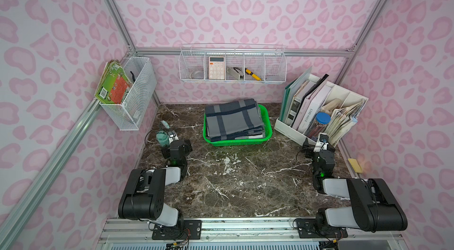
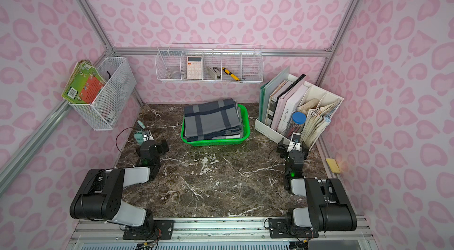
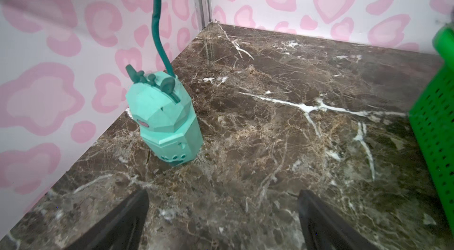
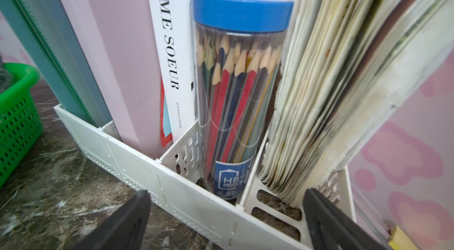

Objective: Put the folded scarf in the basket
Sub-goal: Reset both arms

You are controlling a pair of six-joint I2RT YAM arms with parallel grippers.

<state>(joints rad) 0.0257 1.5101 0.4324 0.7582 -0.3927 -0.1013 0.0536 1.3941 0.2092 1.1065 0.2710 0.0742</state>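
Item: folded scarf [image 1: 234,119], grey w/ navy stripes. Loc: in green basket [image 1: 235,142], table [image 1: 245,187] 12 o'clock. Handling: prob. soft, light, floppy; pinch stacked edge. Left gripper [image 3: 223,194], right gripper [image 4: 227,194]: jaws spread, empty.

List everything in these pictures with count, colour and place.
table: one, dark marble
basket: one, bright green, table's back
scarf: one, grey with dark stripes, in the basket
file rack: one, white, right of basket
pencil tube: one, clear, blue lid, in file rack
gadget: one, mint green, by left wall
wire shelf: one, white, back wall
mesh bin: one, white, left wall
left claw: one, black, open, near gadget
right claw: one, black, open, facing file rack
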